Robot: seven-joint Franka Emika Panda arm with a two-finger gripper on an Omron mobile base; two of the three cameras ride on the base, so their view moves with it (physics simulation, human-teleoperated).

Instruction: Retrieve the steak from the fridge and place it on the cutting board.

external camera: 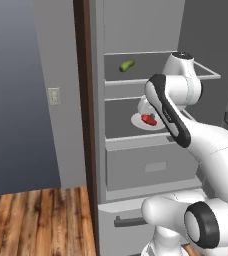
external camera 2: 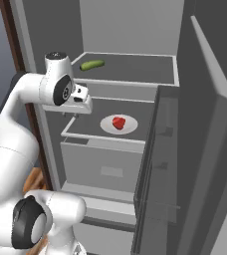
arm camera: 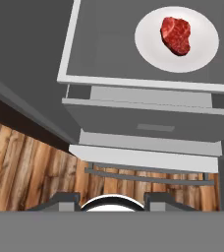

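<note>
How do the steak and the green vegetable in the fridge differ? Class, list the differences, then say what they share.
The steak is bright red and lumpy; the green vegetable is long and slim. The steak lies on a white plate; the vegetable lies straight on its shelf. The steak is on the lower shelf, the vegetable on the one above. Both sit inside the open fridge, untouched.

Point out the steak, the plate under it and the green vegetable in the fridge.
steak (arm camera: 176, 35), hand view, middle of the meat.
plate (arm camera: 151, 47), hand view, bare white rim beside the meat.
green vegetable (external camera 2: 92, 64), right base view, its middle, upper shelf.
</note>
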